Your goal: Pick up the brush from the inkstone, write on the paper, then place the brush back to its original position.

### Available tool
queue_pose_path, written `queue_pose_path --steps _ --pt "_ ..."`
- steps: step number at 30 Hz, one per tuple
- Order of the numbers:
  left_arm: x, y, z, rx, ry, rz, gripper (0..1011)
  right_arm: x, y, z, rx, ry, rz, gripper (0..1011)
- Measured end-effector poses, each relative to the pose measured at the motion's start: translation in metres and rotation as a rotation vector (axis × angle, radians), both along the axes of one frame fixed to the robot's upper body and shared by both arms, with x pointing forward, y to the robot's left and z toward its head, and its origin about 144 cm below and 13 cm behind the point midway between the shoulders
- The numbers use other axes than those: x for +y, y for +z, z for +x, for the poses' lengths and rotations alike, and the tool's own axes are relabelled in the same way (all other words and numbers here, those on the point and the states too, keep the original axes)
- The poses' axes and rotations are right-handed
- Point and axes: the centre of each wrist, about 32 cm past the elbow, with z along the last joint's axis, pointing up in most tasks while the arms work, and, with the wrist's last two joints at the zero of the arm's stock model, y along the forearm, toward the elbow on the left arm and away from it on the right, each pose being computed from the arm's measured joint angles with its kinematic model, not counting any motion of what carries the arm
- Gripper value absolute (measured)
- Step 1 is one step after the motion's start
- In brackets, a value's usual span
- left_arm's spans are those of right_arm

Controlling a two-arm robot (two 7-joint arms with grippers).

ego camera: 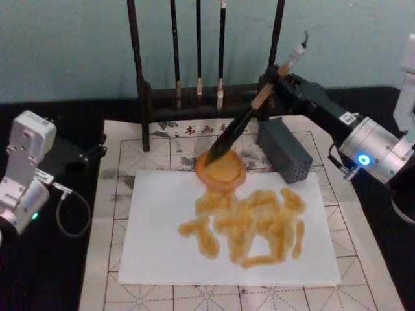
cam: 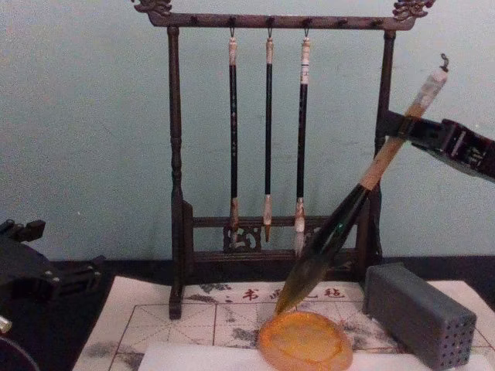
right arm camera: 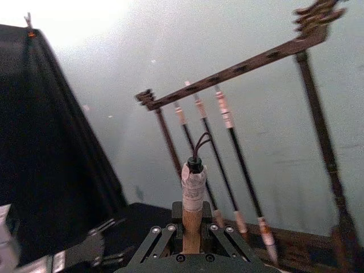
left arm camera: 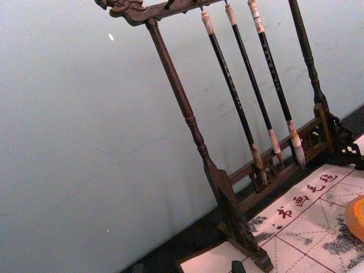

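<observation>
The right gripper (ego camera: 273, 83) is far right over the tabletop (ego camera: 45, 275), clenched on the tan upper shaft of the brush (ego camera: 243, 123). In the right wrist view the gripper (right arm camera: 191, 239) has that shaft between its 2 fingers, and the whitish end with its dark cord loop stands up above them.

The brush is tilted. Its corded end points up and to the far right, and its dark tuft slants down to the near left. In the chest view the brush (cam: 348, 209) crosses in front of the rack's right post, and its tuft tip comes down at the far left rim of the inkstone (cam: 305, 342). Whether the tip touches the rim or sits just above it cannot be told.

The inkstone (ego camera: 222, 170) lies on the far edge of the paper (ego camera: 155, 240). The paper carries broad amber strokes across its middle and right part and lies on a cream mat (ego camera: 123, 146) with red grid lines. A grey block (ego camera: 285, 150) with dotted holes stands just right of the inkstone. Behind, a dark wooden rack (ego camera: 146, 97) holds 3 thin brushes (ego camera: 198, 45).

The left gripper (ego camera: 91, 152) is parked at the left edge of the mat, well apart from the brush. It is released.
</observation>
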Motion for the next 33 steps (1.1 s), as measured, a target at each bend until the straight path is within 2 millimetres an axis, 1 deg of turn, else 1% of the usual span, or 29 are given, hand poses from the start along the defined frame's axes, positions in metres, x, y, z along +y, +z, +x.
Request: queue_pose_path --steps 5,14,24,33 --pt "0.000 0.000 0.000 0.000 0.000 0.000 1001 0.003 -0.001 -0.003 -0.013 0.060 -0.012 194" --pt "0.000 0.000 0.000 0.000 0.000 0.000 1001 0.014 -0.008 -0.007 -0.033 0.151 -0.062 194" --pt "0.000 0.000 0.000 0.000 0.000 0.000 1001 0.027 -0.019 -0.010 -0.097 0.171 -0.116 194" --pt "0.000 0.000 0.000 0.000 0.000 0.000 1001 0.038 -0.029 -0.007 -0.136 0.172 -0.141 194"
